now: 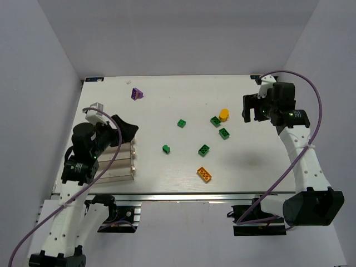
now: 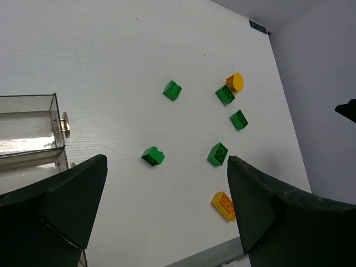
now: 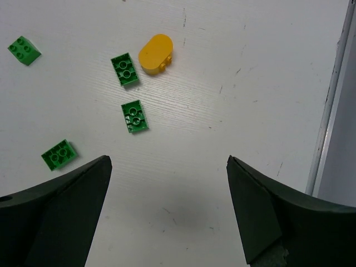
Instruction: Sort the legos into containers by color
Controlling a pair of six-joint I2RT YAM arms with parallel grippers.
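- Hovering over white counter (image 1: pixel 167 100): left claw (image 2: pixel 167 214) and right claw (image 3: pixel 167 214), both spread wide, nothing held.
- Legos scattered mid-counter: five green bricks (image 1: pixel 204 149), rounded yellow-orange block (image 1: pixel 223 114) just beside one green, flat orange brick (image 1: pixel 204 174) nearer front, purple brick (image 1: pixel 137 94) at far left.
- Clear bins (image 1: pixel 125 161) w/ transparent walls sit at left near edge.
- Bricks prob. light, rigid, glossy plastic; best pinched across flat side walls, not studded tops.

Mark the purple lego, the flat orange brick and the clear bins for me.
purple lego (image 1: pixel 137 94): top external view, on its top face.
flat orange brick (image 1: pixel 204 174): top external view, middle of its studded top.
clear bins (image 1: pixel 133 160): top external view, on the end wall at the picture's right.
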